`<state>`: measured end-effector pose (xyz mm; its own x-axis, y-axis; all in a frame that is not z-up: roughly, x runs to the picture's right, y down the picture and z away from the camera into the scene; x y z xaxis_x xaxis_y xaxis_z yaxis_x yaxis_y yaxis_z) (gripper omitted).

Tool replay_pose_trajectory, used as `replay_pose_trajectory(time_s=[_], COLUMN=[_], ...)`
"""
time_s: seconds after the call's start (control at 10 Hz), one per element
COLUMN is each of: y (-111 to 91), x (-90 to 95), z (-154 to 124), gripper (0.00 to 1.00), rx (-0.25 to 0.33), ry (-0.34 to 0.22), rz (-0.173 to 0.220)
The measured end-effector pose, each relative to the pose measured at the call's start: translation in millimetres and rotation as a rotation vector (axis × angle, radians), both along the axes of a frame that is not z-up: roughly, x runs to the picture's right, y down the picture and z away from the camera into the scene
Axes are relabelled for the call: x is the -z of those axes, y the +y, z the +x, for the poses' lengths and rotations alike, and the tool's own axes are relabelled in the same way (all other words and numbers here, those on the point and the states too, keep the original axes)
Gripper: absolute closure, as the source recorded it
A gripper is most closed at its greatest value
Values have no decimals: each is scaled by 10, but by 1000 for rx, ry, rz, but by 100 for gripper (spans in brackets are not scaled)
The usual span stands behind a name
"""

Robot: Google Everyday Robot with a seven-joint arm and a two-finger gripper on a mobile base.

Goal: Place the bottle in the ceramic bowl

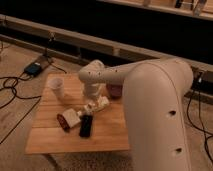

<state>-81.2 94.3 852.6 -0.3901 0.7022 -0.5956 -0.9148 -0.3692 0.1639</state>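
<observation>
Gripper (pixel 93 101) by one bottle (pixel 102 104), one bowl (pixel 115 91)

Small white cylindrical bottle (pixel 102 103), on its side on the wooden table (pixel 50 140), near the middle, long axis slanting up toward the right. Right beside the hand (pixel 91 106), low over the table's middle; contact between the two unclear. Small round ceramic bowl (pixel 115 91), dark reddish-brown and glossy, upright on the far right part of the table, just beyond the bottle, partly hidden behind the arm. Bottle outside the bowl, not yet in it.
</observation>
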Motion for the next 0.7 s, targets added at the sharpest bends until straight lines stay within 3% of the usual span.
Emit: replay_pose_trajectory(time_s=[0.3,0.7], y=[25,70], x=[-84,-129], z=[-102,-62], gripper=[35,35], rx=[35,53], ry=[-73,-86], rz=[32,27])
